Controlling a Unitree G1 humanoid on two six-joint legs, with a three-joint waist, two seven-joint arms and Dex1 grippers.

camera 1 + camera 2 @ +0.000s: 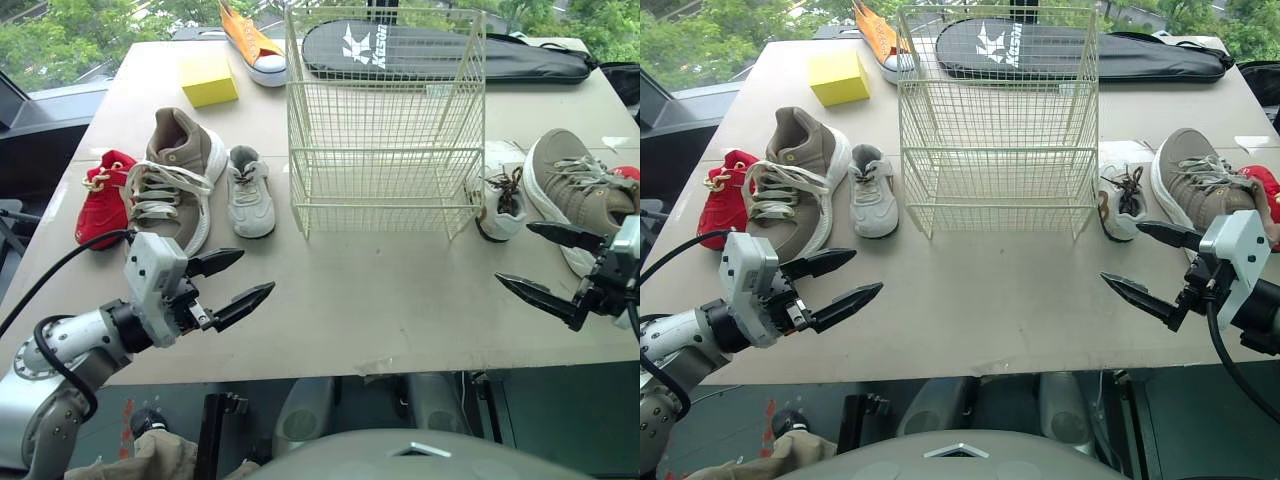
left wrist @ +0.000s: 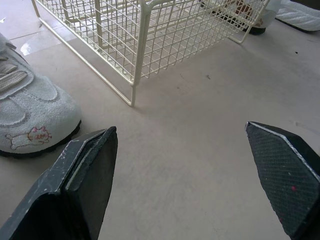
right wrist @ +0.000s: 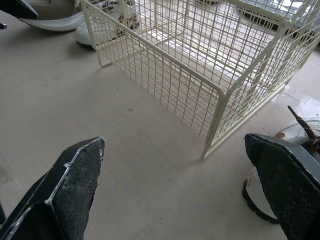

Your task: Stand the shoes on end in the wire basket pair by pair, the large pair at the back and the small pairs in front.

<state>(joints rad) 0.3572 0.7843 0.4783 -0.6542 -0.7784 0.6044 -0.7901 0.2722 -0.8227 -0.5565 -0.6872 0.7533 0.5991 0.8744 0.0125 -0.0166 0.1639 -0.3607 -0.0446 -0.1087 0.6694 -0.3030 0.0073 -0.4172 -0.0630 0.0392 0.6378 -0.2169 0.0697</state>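
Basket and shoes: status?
Left gripper, right gripper: jaws open, empty. Basket empty. Big shoe left of it, mate right, both flat on table. Nothing blocking.

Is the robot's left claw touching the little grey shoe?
Apart. The left eye view shows bare table between the left gripper and the small grey shoe.

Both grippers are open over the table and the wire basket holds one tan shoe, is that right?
No. The wire basket holds no shoe, as the left eye view shows. The left gripper and right gripper are open over the table.
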